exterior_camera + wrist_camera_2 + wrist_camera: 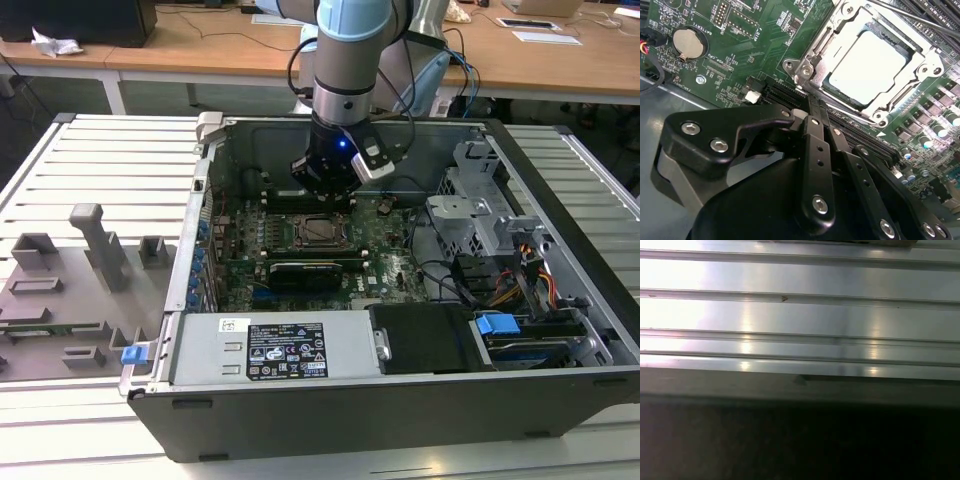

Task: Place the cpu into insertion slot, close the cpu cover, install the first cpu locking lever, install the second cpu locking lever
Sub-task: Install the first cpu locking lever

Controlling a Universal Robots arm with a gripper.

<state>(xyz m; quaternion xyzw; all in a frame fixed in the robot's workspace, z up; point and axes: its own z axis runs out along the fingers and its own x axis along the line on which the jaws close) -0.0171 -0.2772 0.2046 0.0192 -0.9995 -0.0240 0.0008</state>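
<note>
**Item: open computer case (560,190) on ribbed metal table (100,150). Listed near to far, exterior view.**

1. Nearest edge, 6 o'clock of the case: power supply box (285,350) with a white label, and a blue-tabbed drive bay (497,325) at its 3 o'clock. These fill the front, leaving the board open from above.
2. Outside the case, at 9 o'clock: grey fixture tray (60,300) holding upright grey blocks. It appears to be a parts stand.
3. Case floor: green motherboard (390,255). It carries the long black card (310,272), with cables and the metal drive cage (470,215) at 3 o'clock. A coin battery (688,41) shows in the second wrist view.
4. Board centre: the insertion slot (318,232). In the second wrist view the cpu (867,62) lies flat inside it, silvery top up. The cpu cover (812,50) is folded down around it, so the chip shows through the window. Placing and covering look done.
5. A thin metal rod (912,17) runs past the socket's far side and is probably a locking lever. Whether it is latched cannot be told.
6. At 12 o'clock of the slot: the gripper (325,190), hanging nose-down just above the board near the socket's edge. Its fingers (814,145) are drawn together with nothing seen between them.
7. Farthest, 12 o'clock: wooden desks (200,45).
</note>
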